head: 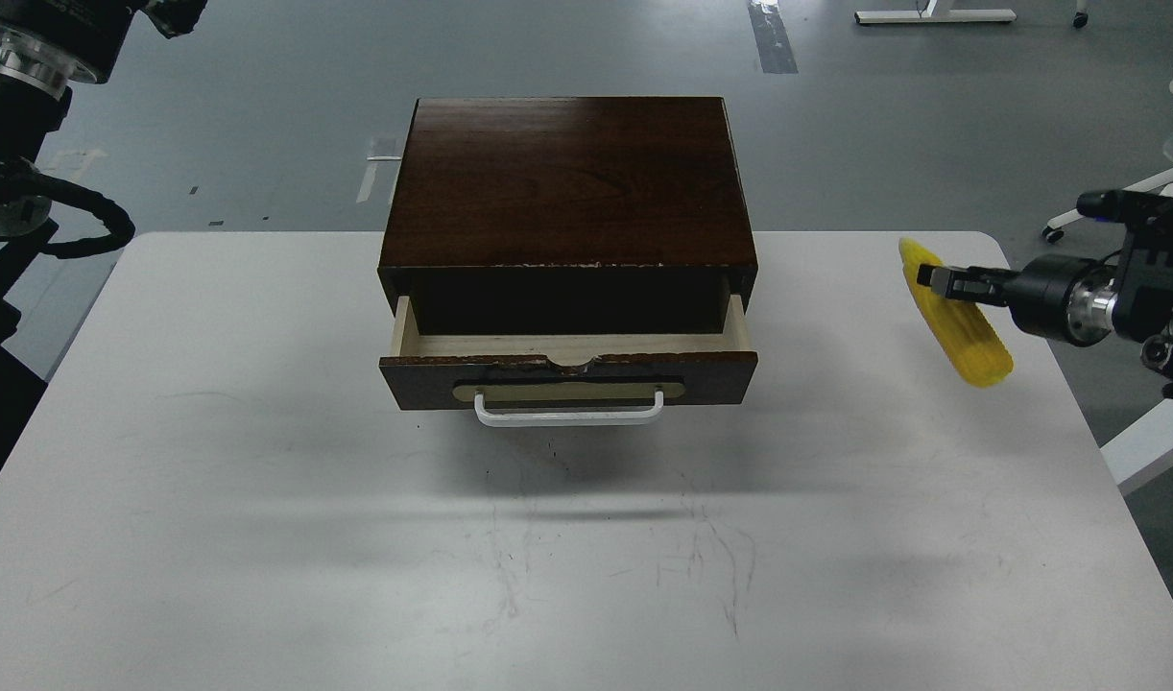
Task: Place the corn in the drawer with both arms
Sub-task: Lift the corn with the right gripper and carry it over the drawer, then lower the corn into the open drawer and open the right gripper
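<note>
Your right end effector (937, 280) reaches in from the right edge, its slim black fingers pinching the corn (953, 313) across the upper part of the cob. The corn is bright yellow plastic, ribbed with rows of kernels, tapered to a point at its far end and blunt at its near end; it hangs slanted near the right edge of the tabletop (260, 537), well apart from the drawer. Behind the fingers you have a black cylindrical wrist with a shiny silver ring and a blocky black housing. Moving left, the drawer (567, 369) stands partly pulled out of a dark brown wooden box (567, 182) set at the middle of the tabletop's far side. The drawer's inside is pale, unfinished-looking wood; its front is dark brown with a chipped top edge and a small curved notch in the middle, a long brass-coloured plate with rounded ends, and a white bar handle (568, 411) bent at both ends. The box top is smooth, glossy, with visible grain. The tabletop is white, matte, with rounded corners and fine dark scratches near the front. Your left arm (30, 58) shows only at the top left corner: black casing, a silver ring and looped black cables. Its end effector lies outside the view. Beyond is a grey floor.
</note>
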